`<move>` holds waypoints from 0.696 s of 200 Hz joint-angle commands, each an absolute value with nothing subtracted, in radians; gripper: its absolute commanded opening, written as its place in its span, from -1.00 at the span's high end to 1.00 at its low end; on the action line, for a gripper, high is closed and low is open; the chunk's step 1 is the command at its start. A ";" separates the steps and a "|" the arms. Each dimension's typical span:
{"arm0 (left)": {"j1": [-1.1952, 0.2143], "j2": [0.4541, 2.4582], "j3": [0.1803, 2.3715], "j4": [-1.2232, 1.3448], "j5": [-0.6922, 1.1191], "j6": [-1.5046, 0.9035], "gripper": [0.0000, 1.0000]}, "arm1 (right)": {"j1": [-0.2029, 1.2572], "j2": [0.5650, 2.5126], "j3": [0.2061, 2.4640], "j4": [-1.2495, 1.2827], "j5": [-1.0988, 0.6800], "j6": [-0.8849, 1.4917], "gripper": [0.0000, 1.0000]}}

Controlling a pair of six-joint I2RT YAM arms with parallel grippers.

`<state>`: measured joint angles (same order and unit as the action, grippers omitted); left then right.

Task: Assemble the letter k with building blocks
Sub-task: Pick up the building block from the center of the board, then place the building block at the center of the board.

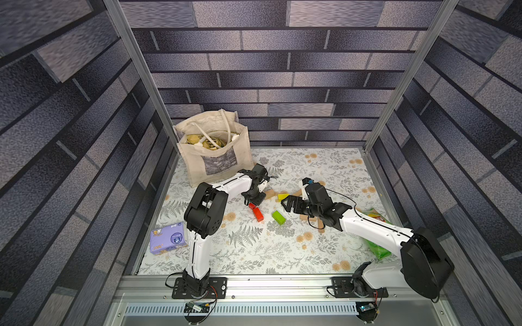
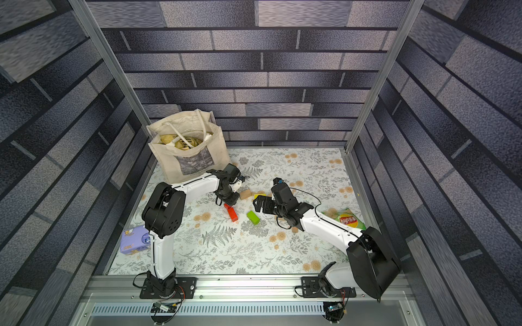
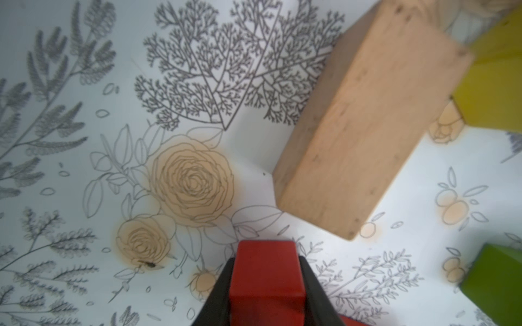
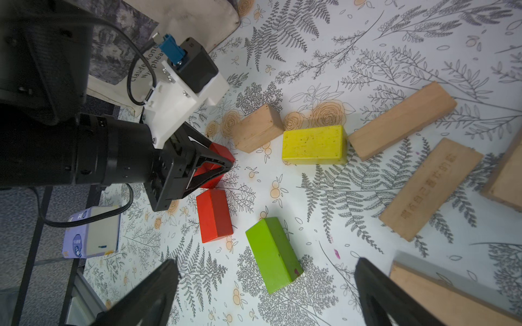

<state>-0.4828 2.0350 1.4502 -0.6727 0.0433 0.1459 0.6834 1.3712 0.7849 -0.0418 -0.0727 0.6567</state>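
Held red block [image 4: 221,151] clenched between the jaws of the left gripper [image 3: 267,258], around the middle of the table [image 1: 268,254]; lifted or resting, impossible to tell. Second red block [image 4: 214,216] just beside, green block [image 4: 272,254] near, apart from both. Yellow block [image 4: 313,145] between a short tan block [image 4: 257,128] and a long tan block [image 4: 402,120], corners nearly touching. Further tan blocks [image 4: 430,189] beyond those. Right gripper [image 1: 286,205] spread wide, grasping nothing, hanging near the green block. Broad open mat toward the near edge. Tote bag [image 1: 214,158] at the far left corner, tissue pack [image 1: 168,238] along the left edge, crisp bag [image 2: 346,218] by the right edge.
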 commanded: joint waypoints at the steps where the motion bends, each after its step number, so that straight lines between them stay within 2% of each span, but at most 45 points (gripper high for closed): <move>1: -0.459 1.983 1.444 -0.646 -0.006 0.098 0.69 | 0.694 1.392 0.823 -0.069 -0.096 0.633 -1.00; 85: -0.389 1.887 1.392 -0.644 -0.118 -0.210 0.76 | 0.696 1.433 0.878 -0.110 -0.109 0.622 -1.00; 139: -0.335 1.857 1.345 -0.686 -0.054 -0.340 0.73 | 0.698 1.447 0.878 -0.099 -0.114 0.627 -1.00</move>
